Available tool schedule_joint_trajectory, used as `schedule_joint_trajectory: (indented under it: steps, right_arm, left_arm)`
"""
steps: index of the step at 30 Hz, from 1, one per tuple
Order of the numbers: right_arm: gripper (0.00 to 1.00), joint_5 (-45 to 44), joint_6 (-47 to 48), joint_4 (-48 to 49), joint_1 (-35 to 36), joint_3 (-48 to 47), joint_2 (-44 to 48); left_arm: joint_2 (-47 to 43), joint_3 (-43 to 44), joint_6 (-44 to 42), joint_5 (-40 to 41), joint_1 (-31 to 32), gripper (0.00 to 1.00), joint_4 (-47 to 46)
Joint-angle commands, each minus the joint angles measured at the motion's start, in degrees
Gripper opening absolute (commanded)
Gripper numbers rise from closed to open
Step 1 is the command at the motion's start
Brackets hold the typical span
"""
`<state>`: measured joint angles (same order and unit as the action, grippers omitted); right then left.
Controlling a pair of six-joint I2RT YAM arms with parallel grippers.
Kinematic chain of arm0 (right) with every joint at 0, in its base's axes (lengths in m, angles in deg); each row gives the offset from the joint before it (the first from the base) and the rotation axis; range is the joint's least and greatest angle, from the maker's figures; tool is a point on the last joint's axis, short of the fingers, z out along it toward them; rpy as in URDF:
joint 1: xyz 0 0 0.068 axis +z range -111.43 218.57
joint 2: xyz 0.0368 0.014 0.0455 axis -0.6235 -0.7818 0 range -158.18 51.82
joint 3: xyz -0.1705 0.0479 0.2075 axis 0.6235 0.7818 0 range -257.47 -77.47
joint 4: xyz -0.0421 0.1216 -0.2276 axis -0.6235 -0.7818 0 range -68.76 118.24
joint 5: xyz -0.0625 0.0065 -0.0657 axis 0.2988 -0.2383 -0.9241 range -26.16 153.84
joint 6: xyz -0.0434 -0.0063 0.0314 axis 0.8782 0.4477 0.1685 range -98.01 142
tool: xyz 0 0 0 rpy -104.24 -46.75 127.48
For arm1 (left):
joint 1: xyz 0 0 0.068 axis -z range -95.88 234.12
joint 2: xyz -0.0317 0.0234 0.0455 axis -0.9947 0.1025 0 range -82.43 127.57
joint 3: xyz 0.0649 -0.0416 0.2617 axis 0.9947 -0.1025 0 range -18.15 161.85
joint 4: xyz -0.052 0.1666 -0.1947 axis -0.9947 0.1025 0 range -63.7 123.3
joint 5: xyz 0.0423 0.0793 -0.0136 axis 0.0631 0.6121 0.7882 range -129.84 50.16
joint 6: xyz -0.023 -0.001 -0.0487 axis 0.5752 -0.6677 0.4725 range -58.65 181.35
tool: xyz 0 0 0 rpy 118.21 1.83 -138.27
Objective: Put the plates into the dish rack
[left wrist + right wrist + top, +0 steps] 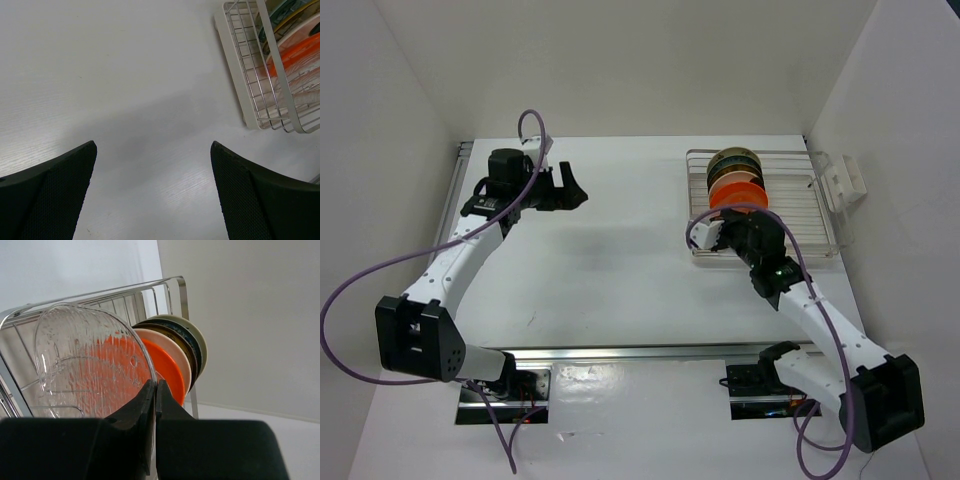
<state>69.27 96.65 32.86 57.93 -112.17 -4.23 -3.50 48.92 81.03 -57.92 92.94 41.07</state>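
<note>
Top view, your left gripper (574, 187) sits spread wide off left and your right gripper (706, 232) blocks the nearest plates (735, 176) in the dish rack (820, 222); left wrist crops that rack's corner; right wrist, fingers (134, 412) pinch the blurry clear glass plate (85, 360) by its rim, just before the orange plate (169, 367).

Left pincer (152, 145) spread wide, right pincer (155, 387) clamped tight, right arm (820, 320) reaching forward

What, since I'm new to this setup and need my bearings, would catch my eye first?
The bright orange plate, standing on edge among darker plates in the wire rack, far right on the table. Next, the right gripper, shut on the rim of a clear glass plate in front of it. The left gripper hangs open at far left.
</note>
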Motion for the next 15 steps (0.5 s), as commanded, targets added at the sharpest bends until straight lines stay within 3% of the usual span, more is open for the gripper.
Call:
schedule_joint_trajectory:
  steps: [1,2,7,11,12,15]
  right_arm:
    - [0.05,-2.9,-1.1,-5.1,-0.3,-0.5,1.3]
    - [0.15,-2.9,-2.3,-5.1,-0.3,-0.5,1.9]
    - [0.34,-7.8,-7.8,-3.8,-0.3,0.1,4.6]
    - [0.39,-9.0,-13.0,-6.6,-0.3,-0.5,7.4]
    - [0.5,-9.6,-14.5,-7.3,-0.3,-0.5,8.1]
    - [0.52,-9.7,-18.5,-7.3,-0.3,-1.2,11.0]
  left_arm:
    - [-1.9,-0.4,-0.2,-1.6,-0.3,1.0,-1.9]
    - [-1.9,-0.4,-0.2,-1.6,-0.3,1.0,-1.9]
    - [-1.9,-0.4,-0.2,-1.6,-0.8,1.0,-2.5]
    - [-2.4,-1.0,-0.2,-1.6,-0.8,1.0,-2.5]
    - [-2.4,-1.0,-0.2,-1.6,-0.8,1.0,-2.5]
    - [-2.4,-1.5,-0.2,-2.2,-1.3,1.0,-3.0]
